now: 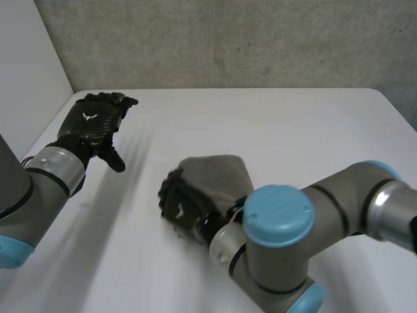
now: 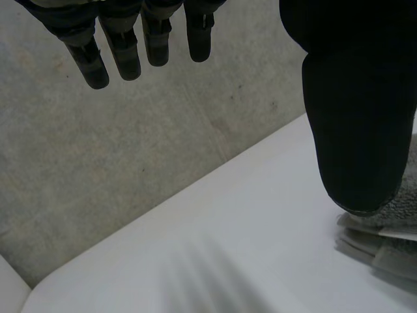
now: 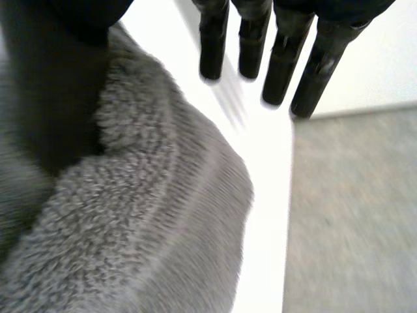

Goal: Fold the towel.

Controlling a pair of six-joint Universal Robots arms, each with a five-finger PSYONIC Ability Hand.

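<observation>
A: Entry one. Where is the towel?
B: The grey towel (image 1: 218,175) lies folded in a compact stack on the white table (image 1: 306,130), about mid-table and toward the near side. In the left wrist view its edges show as stacked layers beside that hand's thumb.

A: Right hand?
B: The right hand (image 1: 179,207) is at the towel's near-left edge, back of the hand up, touching the cloth. In its own wrist view the fingers (image 3: 280,62) run straight out past the towel over bare table and clasp nothing. The thumb (image 3: 52,91) lies against the fluffy pile. Whether it presses in or only rests there, I cannot tell.

A: Right arm?
B: The right arm (image 1: 339,195) comes in from the near right, and its light-blue cap (image 1: 277,207) is just beside the towel.

A: Left hand?
B: The left hand (image 1: 91,124) is over the table's far-left corner, well apart from the towel. Its fingers (image 2: 124,55) are straight and relaxed, thumb (image 2: 358,117) out to the side, nothing in its grasp.

A: Surroundings?
B: A grey concrete wall (image 1: 228,39) stands behind the table.
</observation>
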